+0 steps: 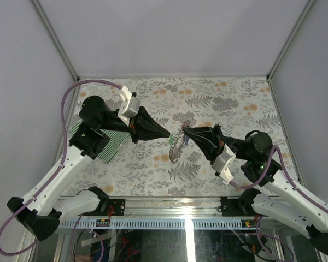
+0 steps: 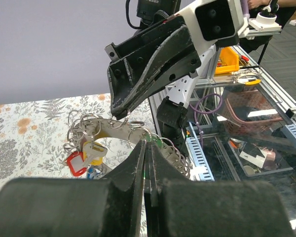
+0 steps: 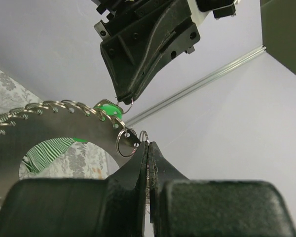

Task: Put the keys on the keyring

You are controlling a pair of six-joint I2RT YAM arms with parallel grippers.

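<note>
At table centre, both grippers closed, pinching keyring (image 1: 177, 146) rings.

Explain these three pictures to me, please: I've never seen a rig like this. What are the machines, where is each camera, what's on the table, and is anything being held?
Two robot arms stand at the near edge of a table with a fern-patterned cover. One picture looks down from above; the other two come from a camera on each wrist, looking along that arm's own fingers. The left gripper and right gripper meet mid-table over the keyring, a flat metal ring edged with many small wire rings. Keys hang from it: a red key, a yellow key and a green key. Both grippers are shut; the right pinches a small wire ring, and the left seems to pinch another, beside the green key. A striped cloth lies under the left arm.
</note>
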